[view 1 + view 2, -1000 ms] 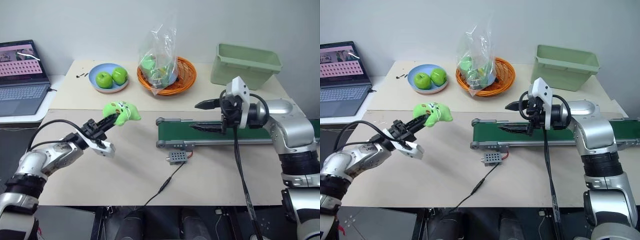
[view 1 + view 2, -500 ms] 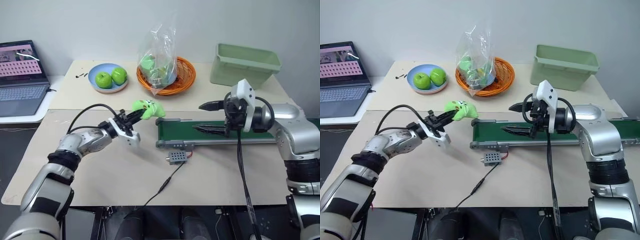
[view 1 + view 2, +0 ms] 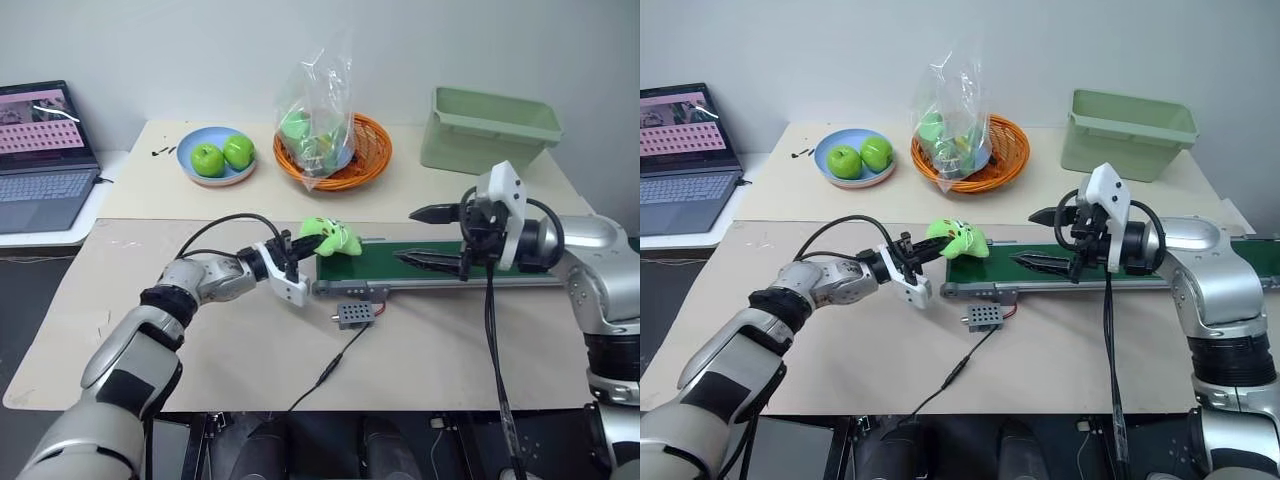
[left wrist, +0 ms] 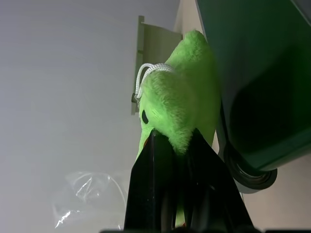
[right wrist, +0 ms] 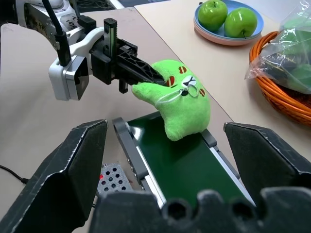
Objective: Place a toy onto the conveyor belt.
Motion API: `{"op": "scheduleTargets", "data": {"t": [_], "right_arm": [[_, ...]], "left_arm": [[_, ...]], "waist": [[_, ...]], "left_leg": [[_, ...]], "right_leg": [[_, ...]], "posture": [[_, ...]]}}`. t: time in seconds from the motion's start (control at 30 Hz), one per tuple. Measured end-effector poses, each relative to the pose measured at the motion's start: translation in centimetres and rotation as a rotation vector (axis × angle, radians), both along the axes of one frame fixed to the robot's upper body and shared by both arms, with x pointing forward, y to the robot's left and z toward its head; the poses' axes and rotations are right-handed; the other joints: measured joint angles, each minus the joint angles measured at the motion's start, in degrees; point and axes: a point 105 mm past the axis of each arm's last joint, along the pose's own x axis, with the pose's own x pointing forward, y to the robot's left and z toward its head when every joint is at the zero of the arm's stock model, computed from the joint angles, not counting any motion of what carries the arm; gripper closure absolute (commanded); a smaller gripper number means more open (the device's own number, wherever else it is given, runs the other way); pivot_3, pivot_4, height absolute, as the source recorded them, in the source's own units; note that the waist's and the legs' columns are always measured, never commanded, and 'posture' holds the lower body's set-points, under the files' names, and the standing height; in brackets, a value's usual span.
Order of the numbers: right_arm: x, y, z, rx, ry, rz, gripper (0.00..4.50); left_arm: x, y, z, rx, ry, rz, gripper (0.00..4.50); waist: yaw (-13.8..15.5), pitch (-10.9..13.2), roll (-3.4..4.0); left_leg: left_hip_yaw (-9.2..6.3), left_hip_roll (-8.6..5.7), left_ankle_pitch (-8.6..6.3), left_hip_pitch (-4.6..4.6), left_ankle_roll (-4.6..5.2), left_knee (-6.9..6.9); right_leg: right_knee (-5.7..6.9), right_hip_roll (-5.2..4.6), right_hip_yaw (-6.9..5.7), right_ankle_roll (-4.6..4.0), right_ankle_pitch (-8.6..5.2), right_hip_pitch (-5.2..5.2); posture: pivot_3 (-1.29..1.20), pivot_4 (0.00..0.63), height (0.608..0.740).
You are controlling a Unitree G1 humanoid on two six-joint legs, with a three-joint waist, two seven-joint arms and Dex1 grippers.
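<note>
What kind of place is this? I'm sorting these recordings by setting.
Probably a lab test bench: a tabletop conveyor belt with a loose wired control box, a laptop alongside, and staged props such as apples.

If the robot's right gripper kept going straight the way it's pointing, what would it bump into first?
Probably the toy. The open right gripper points along the conveyor belt toward its end, where the left gripper holds the toy just above the belt. Depth is hard to judge, so it might pass beside it.

An open laptop point(image 3: 42, 155) sits far left. A blue plate point(image 3: 190, 150) holds two green apples point(image 3: 223, 156), beside an orange basket point(image 3: 368, 150) with a plastic bag point(image 3: 320, 105); a pale green bin point(image 3: 488, 132) stands right.
</note>
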Motion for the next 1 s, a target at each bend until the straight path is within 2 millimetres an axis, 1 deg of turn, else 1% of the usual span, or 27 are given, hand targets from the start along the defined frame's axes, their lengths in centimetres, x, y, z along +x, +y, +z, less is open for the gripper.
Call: {"op": "scheduleTargets", "data": {"t": [0.2, 0.27, 0.3, 0.4, 0.47, 0.57, 0.6, 0.63, 0.7, 0.87, 0.93, 1.0], "right_arm": [[0.0, 0.0, 0.1, 0.005, -0.004, -0.006, 0.0], [0.0, -0.1, 0.1, 0.003, -0.005, -0.009, 0.0], [0.0, -0.1, 0.2, 0.002, -0.005, -0.01, 0.0], [0.0, -0.1, 0.1, 0.002, -0.005, -0.012, 0.0], [0.1, -0.2, 0.1, 0.003, -0.005, -0.016, 0.0], [0.1, -0.1, 0.2, 0.003, -0.008, -0.016, 0.0], [0.1, -0.1, 0.3, 0.004, -0.009, -0.016, 0.0], [0.2, -0.1, 0.3, 0.004, -0.01, -0.017, 0.0], [0.3, -0.2, 0.4, 0.005, -0.01, -0.02, 0.0], [0.6, -0.4, 0.3, 0.007, -0.008, -0.027, 0.0], [0.7, -0.4, 0.3, 0.007, -0.007, -0.028, 0.0], [0.7, -0.2, 0.6, 0.006, -0.016, -0.02, 0.0]], "left_arm": [[-0.5, -0.9, -1.0, 0.014, 0.033, -0.035, 4.44], [-0.6, -1.1, -1.1, 0.016, 0.038, -0.044, 3.77], [-0.7, -1.1, -1.2, 0.022, 0.043, -0.047, 3.62], [-0.9, -1.4, -1.5, 0.033, 0.07, -0.064, 2.51], [-1.1, -1.5, -1.6, 0.038, 0.095, -0.076, 1.85], [-1.0, -1.5, -1.0, 0.022, 0.116, -0.072, 0.63], [-1.0, -1.4, -0.7, 0.017, 0.121, -0.073, 0.29], [-1.1, -1.4, -0.4, 0.014, 0.12, -0.078, 0.06], [-1.2, -1.3, 0.1, 0.012, 0.126, -0.086, 0.06], [-1.8, -1.3, 0.6, -0.003, 0.168, -0.097, 0.06], [-1.5, -0.8, 1.0, -0.026, 0.207, -0.065, 0.06], [-0.9, 0.1, 1.6, -0.085, 0.285, -0.007, 0.06]], "waist": [[0.0, 0.0, 0.0], [0.0, 0.0, 0.0], [0.0, 0.0, 0.0], [0.0, 0.0, -0.01], [0.0, 0.0, -0.01], [0.0, 0.0, -0.01], [0.0, 0.0, -0.01], [0.0, 0.0, -0.01], [0.0, 0.0, -0.01], [-0.1, 0.0, -0.01], [-0.2, 0.0, 0.0], [-0.4, 0.0, 0.0]], "left_leg": [[0.0, 0.0, 0.0, 0.0, 0.0, 0.03], [0.0, 0.0, 0.0, 0.0, 0.0, 0.04], [0.0, 0.0, 0.0, 0.0, 0.0, 0.05], [0.0, 0.0, 0.0, 0.0, 0.0, 0.06], [0.0, 0.0, 0.0, 0.0, 0.01, 0.07], [-0.01, 0.0, -0.01, 0.0, 0.01, 0.08], [-0.01, 0.0, -0.01, 0.0, 0.01, 0.09], [-0.01, 0.0, -0.01, 0.0, 0.02, 0.09], [-0.01, 0.0, -0.01, 0.0, 0.02, 0.1], [-0.02, 0.0, -0.02, -0.01, 0.03, 0.19], [-0.02, 0.01, -0.03, -0.02, 0.05, 0.29], [-0.04, 0.02, -0.06, -0.03, 0.11, 0.46]], "right_leg": [[0.01, 0.0, 0.0, 0.0, 0.0, 0.0], [0.01, 0.0, 0.0, 0.0, 0.0, 0.01], [0.02, 0.0, 0.0, 0.0, 0.0, 0.01], [0.02, 0.0, 0.0, 0.01, 0.0, 0.01], [0.03, 0.0, 0.0, 0.0, 0.0, 0.02], [0.04, 0.0, 0.01, 0.01, 0.0, 0.02], [0.04, 0.0, 0.01, 0.0, 0.0, 0.02], [0.04, 0.0, 0.01, 0.01, 0.0, 0.02], [0.03, 0.0, 0.01, 0.01, 0.0, 0.03], [0.08, 0.0, 0.02, 0.01, 0.0, 0.03], [0.15, 0.01, 0.02, 0.01, 0.0, 0.03], [0.21, 0.02, 0.03, 0.01, 0.0, 0.06]], "posture": [[0.0, 0.15, 0.74], [0.0, 0.15, 0.74], [0.0, 0.15, 0.74], [0.0, 0.15, 0.74], [0.0, 0.15, 0.74], [0.0, 0.15, 0.74], [0.0, 0.15, 0.74], [0.0, 0.15, 0.74], [0.0, 0.15, 0.74], [0.0, 0.15, 0.74], [0.0, 0.15, 0.74], [0.0, 0.15, 0.74]]}}
